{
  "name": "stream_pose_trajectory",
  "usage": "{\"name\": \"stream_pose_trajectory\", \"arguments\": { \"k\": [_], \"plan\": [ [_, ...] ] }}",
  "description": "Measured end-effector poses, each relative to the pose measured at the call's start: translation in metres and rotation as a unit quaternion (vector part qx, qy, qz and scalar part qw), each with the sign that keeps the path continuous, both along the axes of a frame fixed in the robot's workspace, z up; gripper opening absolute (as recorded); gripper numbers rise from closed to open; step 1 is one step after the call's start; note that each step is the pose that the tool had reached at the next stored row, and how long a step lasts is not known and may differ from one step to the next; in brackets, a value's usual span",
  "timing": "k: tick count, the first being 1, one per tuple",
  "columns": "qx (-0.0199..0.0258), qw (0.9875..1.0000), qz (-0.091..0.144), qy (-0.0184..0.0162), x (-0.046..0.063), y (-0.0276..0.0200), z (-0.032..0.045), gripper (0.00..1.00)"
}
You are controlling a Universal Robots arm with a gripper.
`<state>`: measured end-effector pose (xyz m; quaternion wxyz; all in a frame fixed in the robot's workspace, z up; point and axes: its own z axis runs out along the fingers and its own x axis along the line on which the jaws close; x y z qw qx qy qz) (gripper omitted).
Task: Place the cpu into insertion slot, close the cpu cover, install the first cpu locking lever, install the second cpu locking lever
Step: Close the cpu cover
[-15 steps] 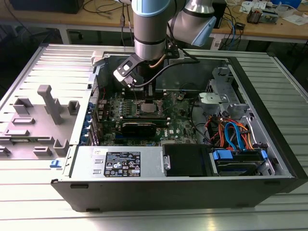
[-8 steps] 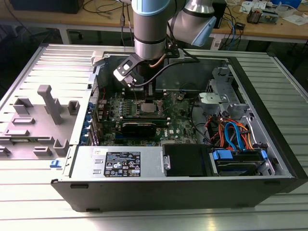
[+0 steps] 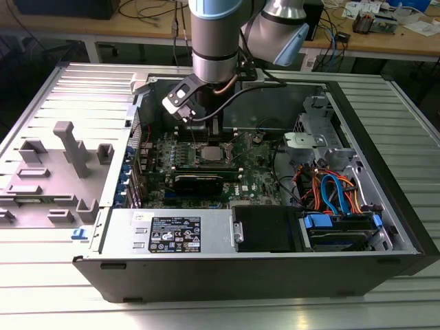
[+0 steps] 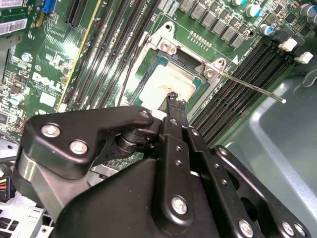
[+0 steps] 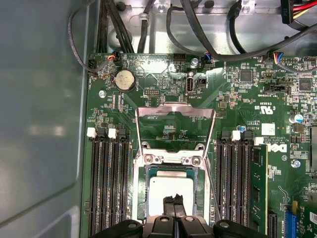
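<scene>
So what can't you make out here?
1. Whether the gripper touches the cpu: in both wrist views the tips of the jaws cover the contact spot.
2. Near side of the insertion slot, second wrist view: hidden by the gripper's black body.
3. The cpu cover in the exterior view: too small, partly behind the arm.

- The arm [image 3: 214,41] enters from the top of the exterior view. Its final grey segment stands near vertical and points downward.
- A rounded joint housing [image 3: 275,31] sits just beside that segment, toward the exterior view's right.
- The gripper [image 5: 174,201] hangs below the wrist, aimed straight down.
- In both wrist views the two black fingers [image 4: 173,131] are pressed together, with only a thin seam between the tips.
- The black linkage arms [image 4: 84,139] fan out to either side of the fingers, their screw heads visible.
</scene>
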<state>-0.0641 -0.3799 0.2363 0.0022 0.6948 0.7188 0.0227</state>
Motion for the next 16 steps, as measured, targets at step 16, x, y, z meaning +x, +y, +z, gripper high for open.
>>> {"name": "stream_pose_trajectory", "arguments": {
  "k": [16],
  "plan": [
    [0.0001, 1.0000, 0.000, -0.0001, 0.005, 0.0000, 0.0345, 0.11]
  ]
}}
